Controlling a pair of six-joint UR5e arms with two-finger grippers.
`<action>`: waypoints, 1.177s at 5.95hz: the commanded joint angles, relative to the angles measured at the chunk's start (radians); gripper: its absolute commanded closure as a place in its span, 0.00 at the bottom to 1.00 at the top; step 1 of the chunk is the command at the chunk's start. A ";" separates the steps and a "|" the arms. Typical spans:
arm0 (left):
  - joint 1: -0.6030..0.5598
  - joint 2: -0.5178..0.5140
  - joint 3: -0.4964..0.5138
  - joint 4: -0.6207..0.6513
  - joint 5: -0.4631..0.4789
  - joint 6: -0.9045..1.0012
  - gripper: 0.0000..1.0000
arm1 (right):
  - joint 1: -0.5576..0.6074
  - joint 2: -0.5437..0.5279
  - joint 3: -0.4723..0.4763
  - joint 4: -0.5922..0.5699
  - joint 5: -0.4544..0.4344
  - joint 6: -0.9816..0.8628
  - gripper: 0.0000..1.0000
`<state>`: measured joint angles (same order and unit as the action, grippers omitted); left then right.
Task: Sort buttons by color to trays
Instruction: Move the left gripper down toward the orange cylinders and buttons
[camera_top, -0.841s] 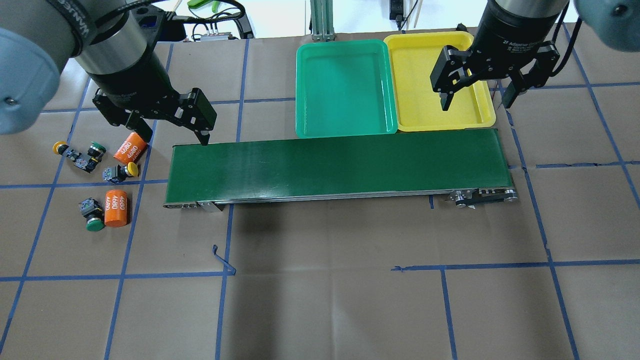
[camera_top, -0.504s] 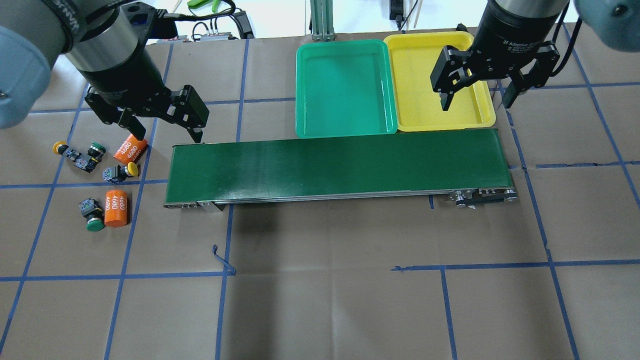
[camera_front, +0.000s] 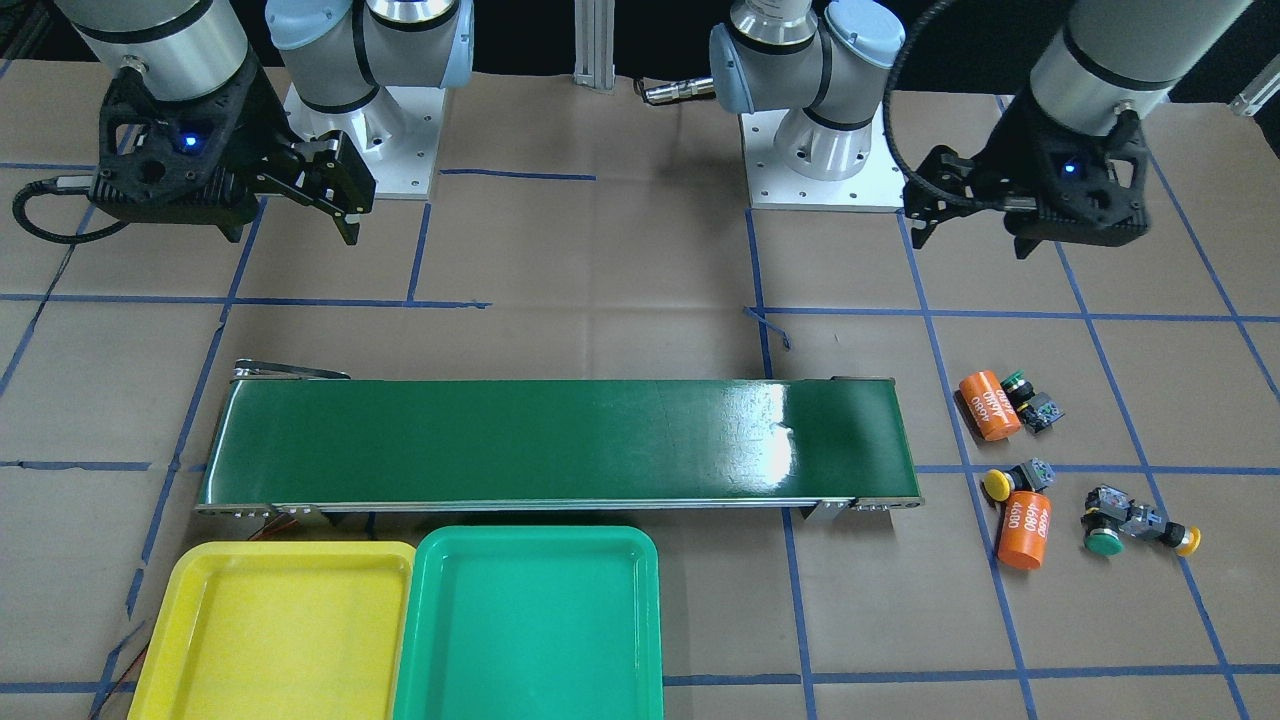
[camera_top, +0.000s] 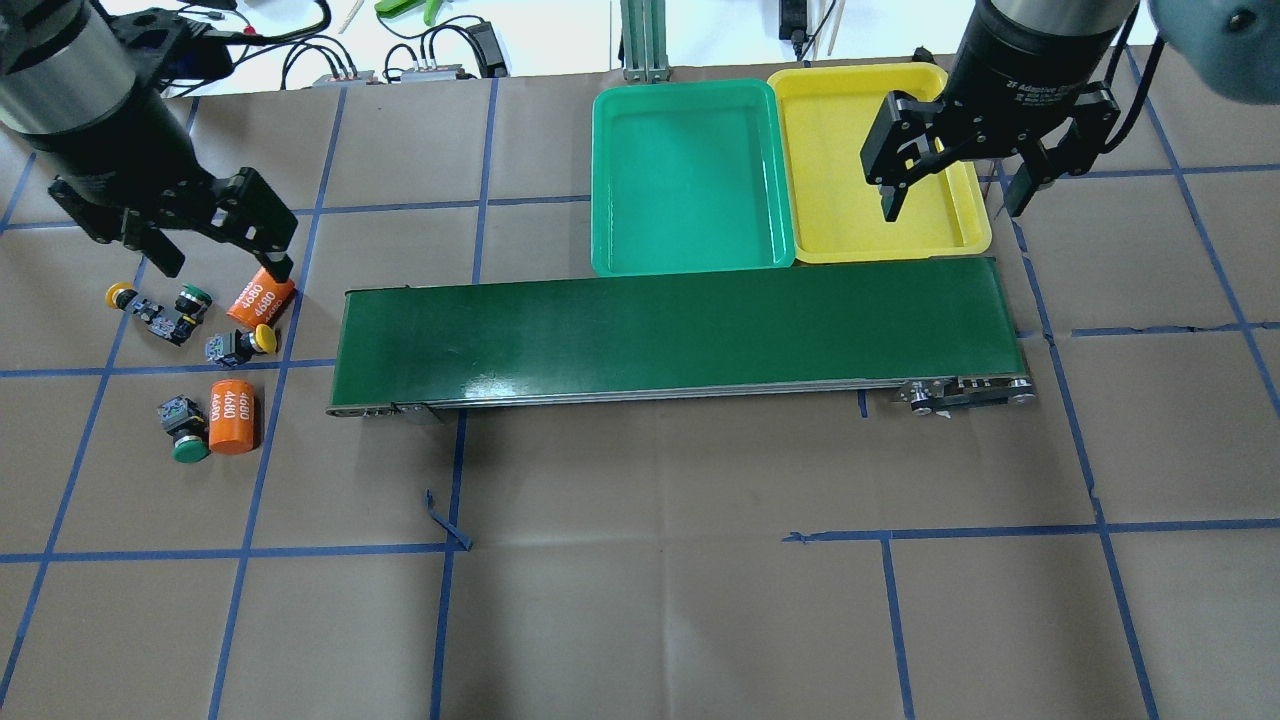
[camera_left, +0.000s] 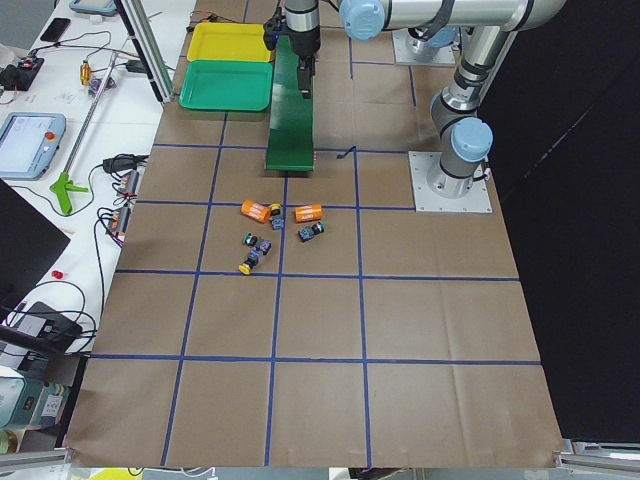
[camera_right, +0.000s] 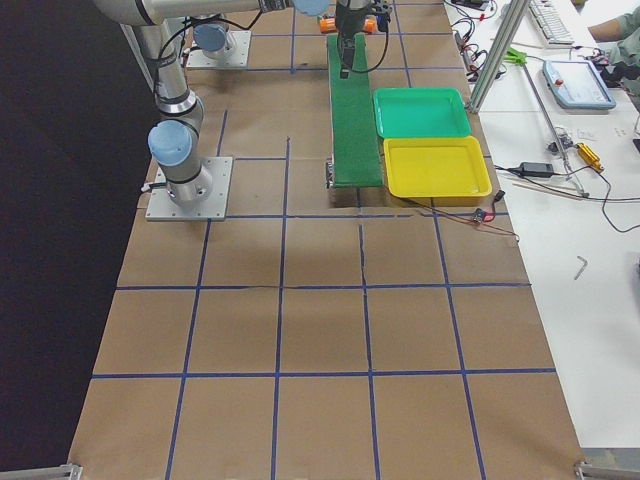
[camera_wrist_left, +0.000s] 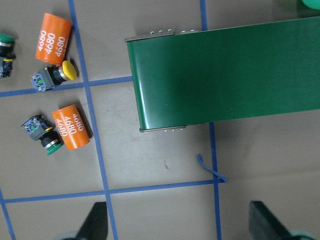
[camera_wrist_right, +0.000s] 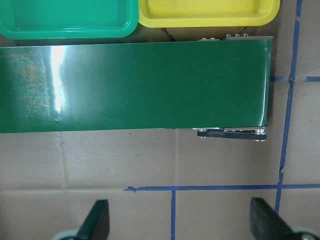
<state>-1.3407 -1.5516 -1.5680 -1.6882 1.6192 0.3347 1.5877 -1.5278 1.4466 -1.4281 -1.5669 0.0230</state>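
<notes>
Two yellow-capped and two green-capped buttons lie loose on the paper left of the belt: one yellow (camera_top: 262, 338), one yellow (camera_top: 120, 296), one green (camera_top: 193, 296) and one green (camera_top: 188, 450). My left gripper (camera_top: 222, 262) is open and empty, high above this cluster. Its wrist view shows a yellow button (camera_wrist_left: 69, 70) and a green button (camera_wrist_left: 51, 145). The green tray (camera_top: 690, 180) and the yellow tray (camera_top: 835, 190) sit side by side behind the belt, both bare. My right gripper (camera_top: 952, 208) is open and empty over the yellow tray's right rim.
A long dark-green conveyor belt (camera_top: 670, 330) lies across the middle, in front of the trays. Two orange cylinders printed "4680" lie among the buttons, one (camera_top: 260, 298) farther out and the other (camera_top: 232, 416) nearer the robot. Blue tape lines grid the brown paper.
My left gripper has moved left, from the belt's left end to over the button cluster. The right gripper has not moved.
</notes>
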 joint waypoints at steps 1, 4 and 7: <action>0.131 -0.075 -0.023 0.083 0.013 0.154 0.03 | 0.000 0.000 0.000 0.000 0.001 0.000 0.00; 0.262 -0.197 -0.192 0.372 0.018 0.158 0.03 | 0.000 0.000 0.000 0.000 0.001 0.000 0.00; 0.273 -0.301 -0.302 0.565 0.019 0.156 0.03 | 0.000 0.000 0.000 0.000 0.001 0.000 0.00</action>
<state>-1.0723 -1.8117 -1.8444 -1.1833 1.6362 0.4893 1.5877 -1.5278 1.4465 -1.4281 -1.5662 0.0230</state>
